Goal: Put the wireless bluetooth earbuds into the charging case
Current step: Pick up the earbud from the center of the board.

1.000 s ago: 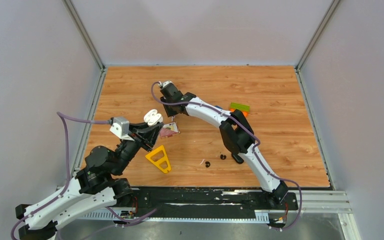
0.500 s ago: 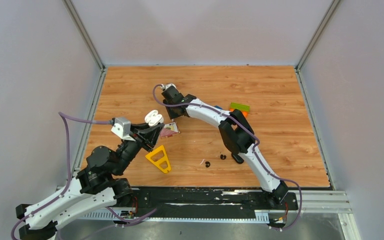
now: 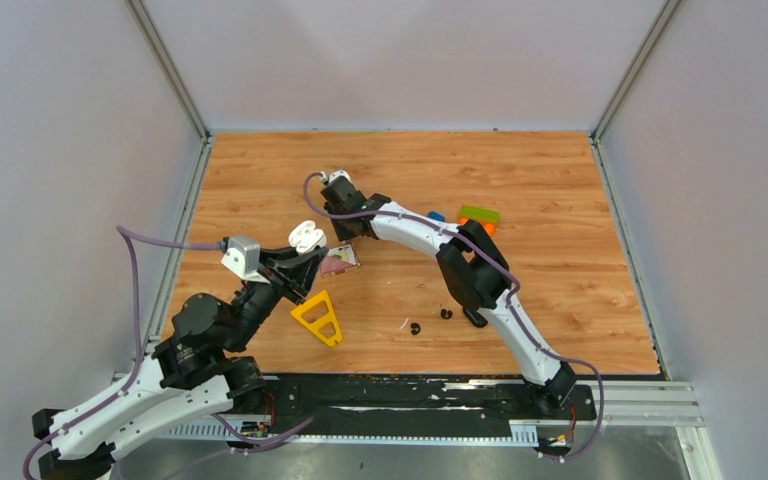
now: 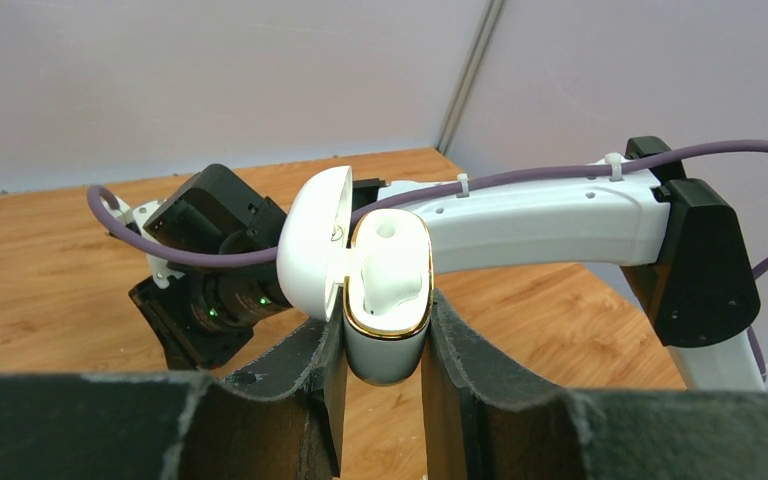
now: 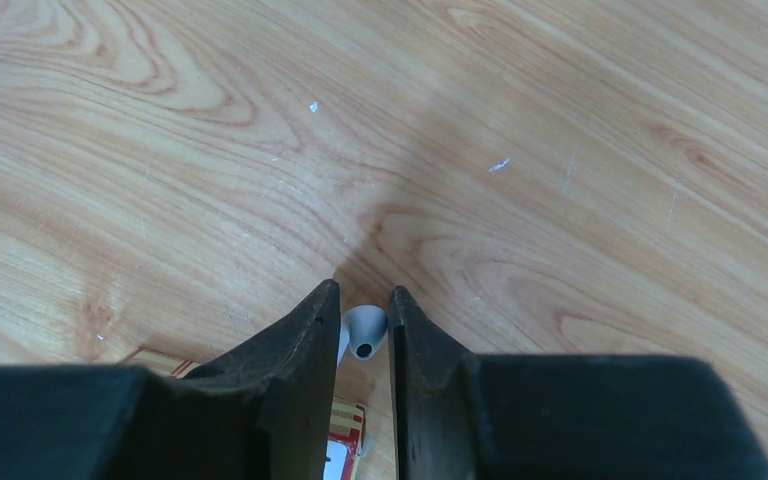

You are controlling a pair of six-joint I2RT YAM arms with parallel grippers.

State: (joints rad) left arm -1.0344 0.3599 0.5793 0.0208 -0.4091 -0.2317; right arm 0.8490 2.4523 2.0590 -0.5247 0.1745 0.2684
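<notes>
**Top, left-wrist and right-wrist views.** The left gripper [image 4: 382,322] is clamped on the lower body of the white, gold-rimmed charging case [image 4: 380,358], one finger against each flank. The case stands upright between the fingers, and its lid [image 4: 310,245] is swung open to the gripper's left. One white earbud [image 4: 392,285] sits in a well of the case, and the well above it is vacant.

The right gripper [image 5: 363,292] is closed on a second white earbud [image 5: 365,330], which is pinched just inside the fingertips above the wooden table [image 5: 560,150]. A small flat pink item [image 3: 338,263] lies just beside this gripper on its base-ward side.

Two black earbuds [image 3: 415,327] lie well apart from both grippers, toward the arm bases. A yellow triangular block [image 3: 303,314] lies near the left gripper.
</notes>
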